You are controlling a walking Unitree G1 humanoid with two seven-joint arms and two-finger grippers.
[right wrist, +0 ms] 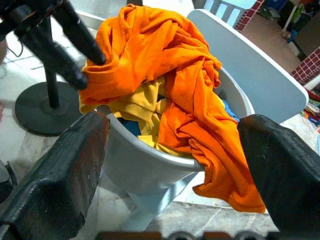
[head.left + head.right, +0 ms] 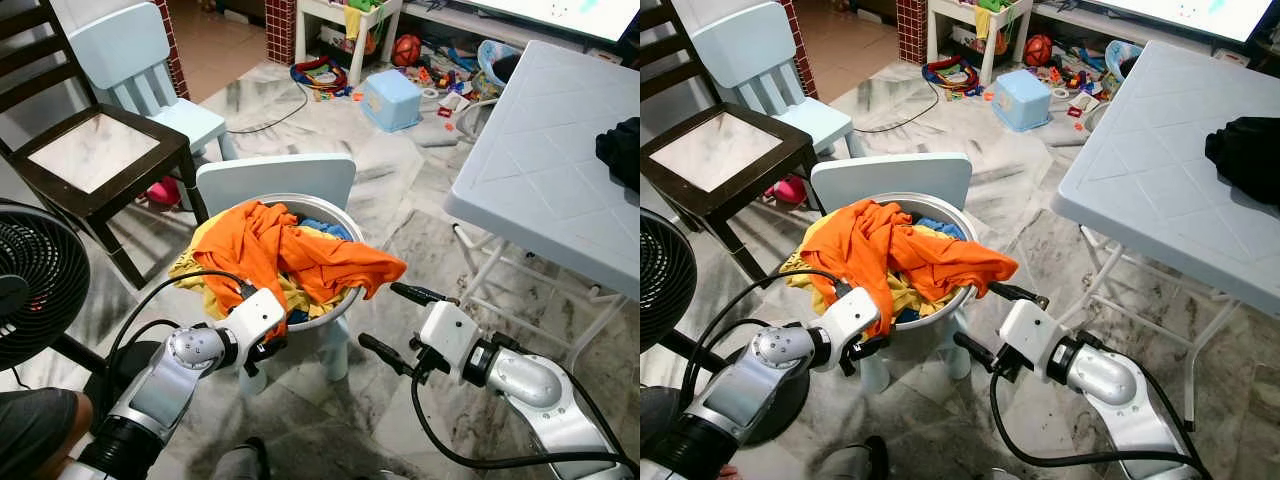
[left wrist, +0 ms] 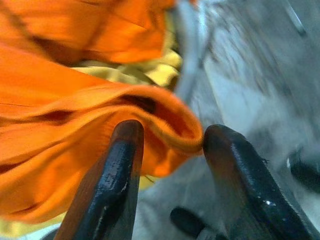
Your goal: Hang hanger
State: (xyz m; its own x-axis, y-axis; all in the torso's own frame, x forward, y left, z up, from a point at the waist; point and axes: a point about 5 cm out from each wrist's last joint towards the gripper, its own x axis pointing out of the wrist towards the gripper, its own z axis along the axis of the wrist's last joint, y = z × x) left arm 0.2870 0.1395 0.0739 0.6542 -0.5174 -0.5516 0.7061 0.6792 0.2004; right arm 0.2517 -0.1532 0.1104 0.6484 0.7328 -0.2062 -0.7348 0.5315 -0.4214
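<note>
- A grey basin [image 2: 345, 305] heaped with clothes is seen resting on a small pale blue chair [image 2: 277, 180], with an orange garment [image 2: 290, 250] draped over the pile and spilling over the near right rim.
- No hanger can be made out in these pictures, so where the task's thing lies cannot be told; it may be buried under the clothes or out of the camera's reach.
- The left pincer [image 3: 167, 145] is held at the near left of the basin, its fingers parted narrowly around a fold of the orange garment's hem; whether the cloth is actually pinched cannot be told.
- The right pincer [image 2: 402, 322] is spread wide just beside the near right rim, with nothing held.
- If the hem is pulled, the yellow garment [image 2: 300, 297] beneath it could be dragged out onto the floor, since the two are tangled.
- The basin sits loosely on the little chair and could be tipped or slid off by a sideways tug.
- The standing fan [image 2: 35, 285] on the near left, and the cable looping off the left arm, could be snagged by a wide swing.
</note>
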